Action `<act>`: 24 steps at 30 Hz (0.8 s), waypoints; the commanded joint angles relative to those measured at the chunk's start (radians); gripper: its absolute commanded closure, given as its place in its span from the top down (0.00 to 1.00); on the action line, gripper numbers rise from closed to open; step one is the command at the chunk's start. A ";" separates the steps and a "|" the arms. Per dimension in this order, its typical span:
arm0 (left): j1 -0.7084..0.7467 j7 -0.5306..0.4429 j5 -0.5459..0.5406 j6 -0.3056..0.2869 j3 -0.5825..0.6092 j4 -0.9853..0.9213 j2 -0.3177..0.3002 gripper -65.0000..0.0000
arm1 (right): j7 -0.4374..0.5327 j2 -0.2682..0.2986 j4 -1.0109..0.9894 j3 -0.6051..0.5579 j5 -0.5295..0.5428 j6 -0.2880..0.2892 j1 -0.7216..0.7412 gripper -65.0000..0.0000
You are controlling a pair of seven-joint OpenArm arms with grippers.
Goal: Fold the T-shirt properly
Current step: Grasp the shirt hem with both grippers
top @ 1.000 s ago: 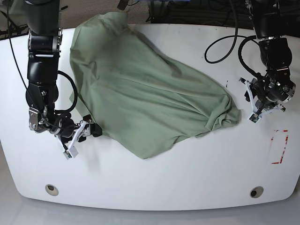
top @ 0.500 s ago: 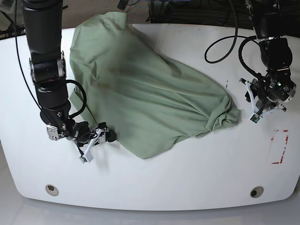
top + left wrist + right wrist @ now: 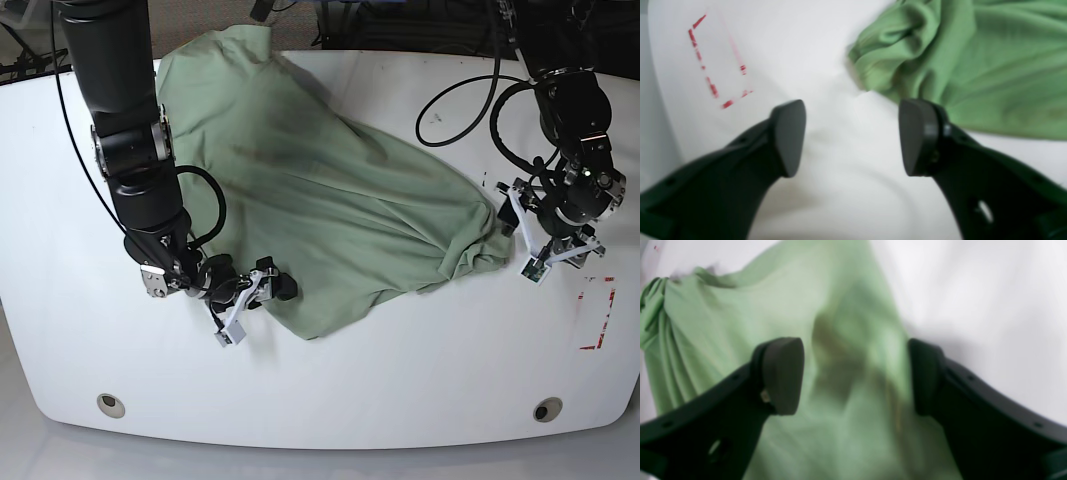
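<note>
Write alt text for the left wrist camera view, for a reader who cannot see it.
Two dark fingers of the open left gripper hang above a white table, holding nothing. The bunched edge of a pale green T-shirt lies just beyond the right-hand finger, upper right. A broken red rectangle outline marks the table at upper left.

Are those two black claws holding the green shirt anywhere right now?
No. Both stand open with nothing between them: the left pincer over bare table beside the shirt, the right pincer just above the cloth.
</note>
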 commanded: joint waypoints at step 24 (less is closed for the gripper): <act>-0.193 -0.210 0.000 0.207 0.110 -0.467 0.066 0.75 | -0.001 -0.016 0.016 0.005 0.006 0.009 0.002 0.71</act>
